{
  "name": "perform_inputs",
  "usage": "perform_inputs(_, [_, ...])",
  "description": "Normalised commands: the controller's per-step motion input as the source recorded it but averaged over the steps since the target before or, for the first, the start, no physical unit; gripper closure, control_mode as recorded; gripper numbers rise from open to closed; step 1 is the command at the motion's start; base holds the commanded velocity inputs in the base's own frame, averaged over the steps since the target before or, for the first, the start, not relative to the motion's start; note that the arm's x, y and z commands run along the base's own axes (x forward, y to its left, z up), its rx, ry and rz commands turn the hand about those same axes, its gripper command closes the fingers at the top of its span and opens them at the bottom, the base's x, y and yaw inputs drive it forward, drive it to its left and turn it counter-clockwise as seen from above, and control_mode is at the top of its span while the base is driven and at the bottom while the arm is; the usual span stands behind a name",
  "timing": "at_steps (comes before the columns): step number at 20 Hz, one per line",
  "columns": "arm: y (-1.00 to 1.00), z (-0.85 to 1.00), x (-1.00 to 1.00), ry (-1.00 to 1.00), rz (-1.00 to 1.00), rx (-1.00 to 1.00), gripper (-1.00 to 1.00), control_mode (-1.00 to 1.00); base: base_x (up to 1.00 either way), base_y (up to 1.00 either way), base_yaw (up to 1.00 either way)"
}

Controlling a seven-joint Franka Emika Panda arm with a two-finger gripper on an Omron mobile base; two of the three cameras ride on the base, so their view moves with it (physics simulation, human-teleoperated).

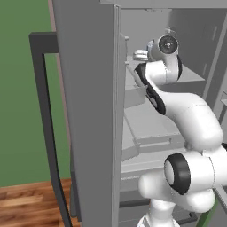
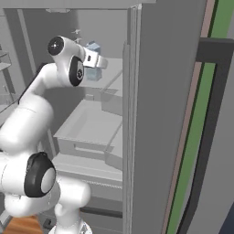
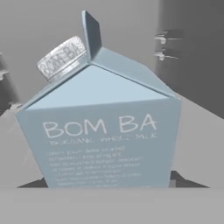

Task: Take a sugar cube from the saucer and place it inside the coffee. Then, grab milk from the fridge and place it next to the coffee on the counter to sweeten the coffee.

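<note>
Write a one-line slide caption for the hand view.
Close-up of the milk, a pale blue gable-top carton with a silver cap, standing on a fridge shelf.

We read "BOM BA" on the milk (image 3: 105, 144) carton's front, again on its cap (image 3: 61, 57); smaller lines below blur.

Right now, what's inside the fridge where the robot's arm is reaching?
A pale blue milk carton with a silver cap stands upright on a white shelf in the open fridge. The lower shelves look bare. The carton and arm hide what is behind them.
</note>
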Motion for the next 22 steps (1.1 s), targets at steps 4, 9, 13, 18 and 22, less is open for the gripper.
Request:
perform_inputs(4, [-0.31, 0.19, -1.00, -0.08, 0.00, 0.03, 1.00, -1.00, 0.00, 0.00, 0.00])
perform_inputs(9, [-0.22, 0.12, -1.00, -0.01, 0.00, 0.02, 1.00, -1.00, 0.00, 0.00, 0.00])
perform_inputs(13, [-0.08, -0.02, -1.00, 0.00, 0.00, 0.00, 1.00, -1.00, 0.00, 0.00, 0.00])
perform_inputs(18, [0.06, -0.32, -1.00, 0.04, 0.03, -0.01, 1.00, -1.00, 0.00, 0.00, 0.00])
perform_inputs(22, [0.01, -0.58, -0.96, 0.08, 0.05, -0.01, 1.00, -1.00, 0.00, 0.00, 0.00])
